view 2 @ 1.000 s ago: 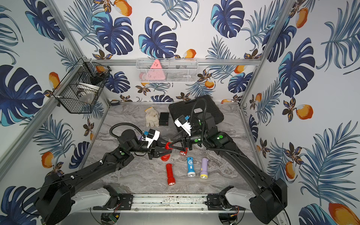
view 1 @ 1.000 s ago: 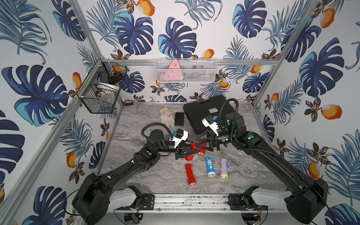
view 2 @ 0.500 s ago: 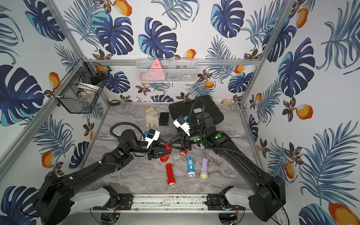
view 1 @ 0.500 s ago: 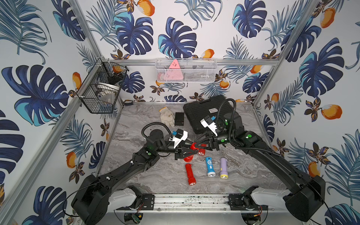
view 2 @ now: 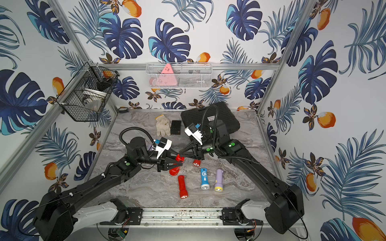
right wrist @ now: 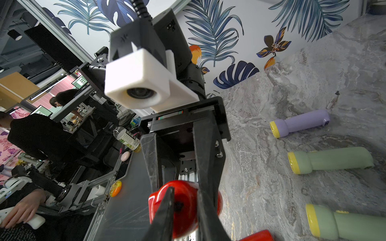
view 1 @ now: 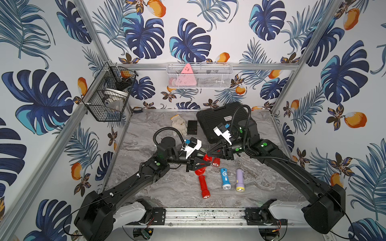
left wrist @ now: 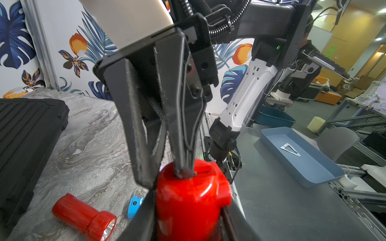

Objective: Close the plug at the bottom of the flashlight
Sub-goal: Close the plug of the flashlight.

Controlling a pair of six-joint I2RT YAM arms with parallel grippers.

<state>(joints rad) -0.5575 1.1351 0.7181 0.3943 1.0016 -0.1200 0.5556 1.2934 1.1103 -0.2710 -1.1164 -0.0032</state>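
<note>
A red flashlight [view 1: 201, 172] hangs tilted over the middle of the marble table, with my left gripper [view 1: 203, 164] shut on its body [left wrist: 188, 200]. Its bottom end points up toward my right gripper [view 1: 208, 155]. A small dark plug [right wrist: 180, 205] sits on that end. The right gripper's jaws stand a narrow gap apart. One of its fingertips [left wrist: 183, 167] rests on the plug [left wrist: 184, 172]; the other lies beside the flashlight's edge. Both top views show the two grippers meeting tip to tip at the flashlight [view 2: 174, 171].
On the table just in front lie a second red flashlight [view 1: 203, 184], a blue one [view 1: 224, 177], a purple one [view 1: 239, 179] and a short red one [view 1: 216, 162]. A black case [view 1: 221, 121], a glove [view 1: 179, 124] and a small black box [view 1: 192, 126] sit behind.
The right gripper's jaws have narrowed a great deal while its tips stay at the flashlight's bottom end. The left gripper and the held flashlight have hardly moved.
</note>
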